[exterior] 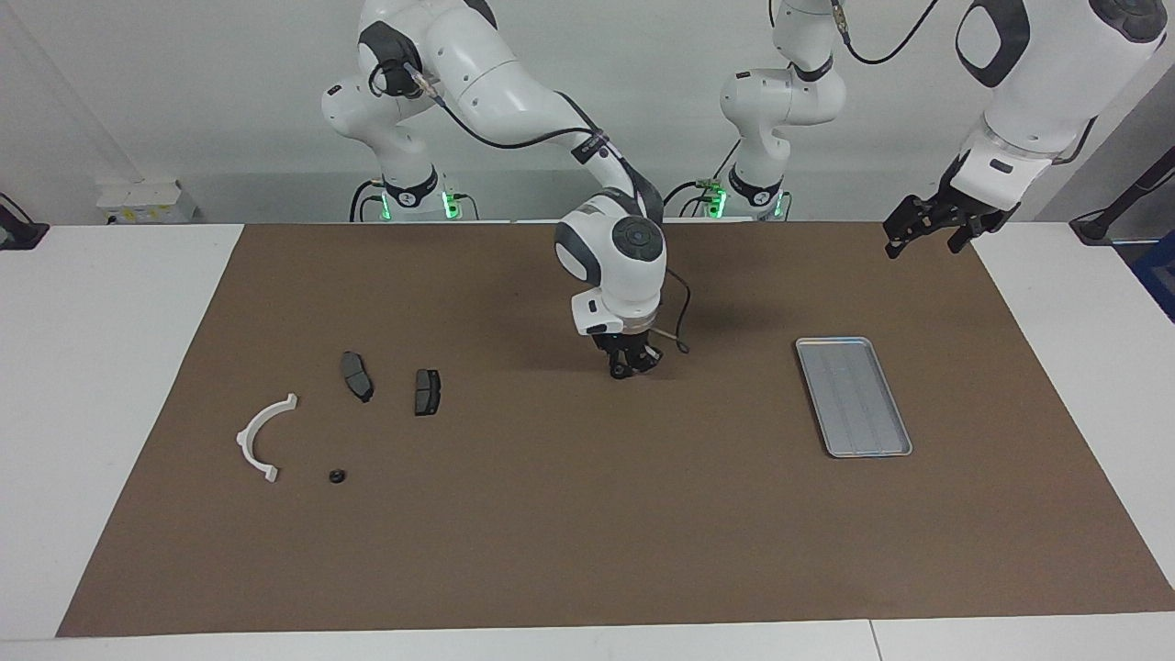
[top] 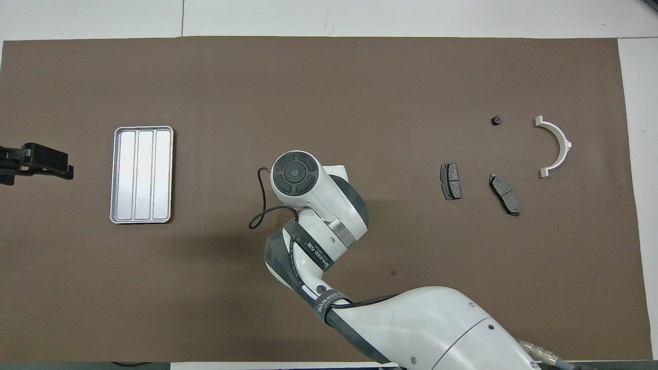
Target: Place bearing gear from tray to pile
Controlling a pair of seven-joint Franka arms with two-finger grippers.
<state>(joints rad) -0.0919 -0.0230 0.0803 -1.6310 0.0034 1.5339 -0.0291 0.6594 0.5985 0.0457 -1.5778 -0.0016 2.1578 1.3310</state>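
The right gripper (exterior: 626, 369) sat mid-desk, jaws clenched on a gear (exterior: 621, 372), at 9 o'clock from the tray (exterior: 854, 396). The gear looked light, rigid, maybe slippery, best pinched across its rim. The left gripper (exterior: 927, 227) waited, jaws released.

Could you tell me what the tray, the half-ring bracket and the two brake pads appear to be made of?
The tray looks like bare metal: silver-grey, with a soft sheen and pressed ribs. The half-ring bracket looks like matte white moulded plastic. The two brake pads are dull dark grey, perhaps friction material on a backing plate, though that cannot be confirmed.
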